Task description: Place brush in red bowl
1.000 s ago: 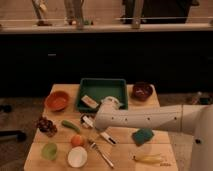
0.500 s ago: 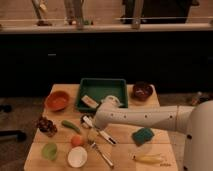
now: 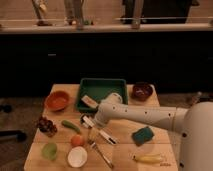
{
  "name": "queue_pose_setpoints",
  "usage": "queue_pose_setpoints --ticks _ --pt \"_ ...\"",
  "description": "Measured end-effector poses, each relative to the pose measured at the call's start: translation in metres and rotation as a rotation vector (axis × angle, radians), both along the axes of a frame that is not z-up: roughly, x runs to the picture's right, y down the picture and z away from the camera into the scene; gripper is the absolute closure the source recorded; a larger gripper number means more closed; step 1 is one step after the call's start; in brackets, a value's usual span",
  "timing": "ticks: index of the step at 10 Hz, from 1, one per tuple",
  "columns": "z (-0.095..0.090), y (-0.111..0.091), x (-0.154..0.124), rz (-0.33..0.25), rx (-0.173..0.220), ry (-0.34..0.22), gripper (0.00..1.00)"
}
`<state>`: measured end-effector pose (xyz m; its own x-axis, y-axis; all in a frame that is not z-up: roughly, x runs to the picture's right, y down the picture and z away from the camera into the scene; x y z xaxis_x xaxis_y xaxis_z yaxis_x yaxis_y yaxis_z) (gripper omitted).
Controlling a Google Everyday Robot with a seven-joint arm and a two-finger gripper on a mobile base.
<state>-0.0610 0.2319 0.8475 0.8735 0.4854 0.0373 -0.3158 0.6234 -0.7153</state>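
Note:
The brush point(image 3: 106, 136) is a slim white stick lying diagonally on the wooden table point(image 3: 120, 160), with its rounded head up-left and its dark tip down-right. My gripper point(image 3: 95, 120) hangs at the end of the white arm point(image 3: 150, 116), which reaches in from the right. It is down right over the brush's middle and hides part of it. The red bowl point(image 3: 56, 100) sits empty at the table's left rear, well left of the gripper.
A green tray point(image 3: 102, 84) holding small white items stands behind the gripper, with a dark maroon bowl point(image 3: 142, 91) to its right. Around the brush lie a metal fork point(image 3: 101, 155), white bowl point(image 3: 77, 157), orange point(image 3: 77, 141), green vegetable point(image 3: 71, 126), grapes point(image 3: 46, 126), green cup point(image 3: 49, 150), teal sponge point(image 3: 143, 135) and banana point(image 3: 149, 159).
The gripper stays at the brush's middle, and the arm has shifted only slightly. The brush and the other objects have not moved.

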Motion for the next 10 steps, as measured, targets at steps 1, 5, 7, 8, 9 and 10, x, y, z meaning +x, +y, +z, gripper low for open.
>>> queue_pose_setpoints --ticks 1,5,7,8,9,10 --pt "0.0009 -0.0005 0.0008 -0.002 -0.004 -0.009 0.44" --pt "-0.0008 -0.0054 0.003 0.003 -0.004 -0.001 0.85" --pt "-0.0029 -0.0001 0.0027 -0.009 -0.01 -0.004 0.99" --pt "-0.0033 0.0017 0.0036 -0.015 -0.015 -0.003 1.0" --pt "-0.0025 0.0023 0.0022 -0.025 -0.026 -0.03 1.0" --pt "-0.0021 0.0031 0.0018 -0.038 -0.039 -0.052 1.0"
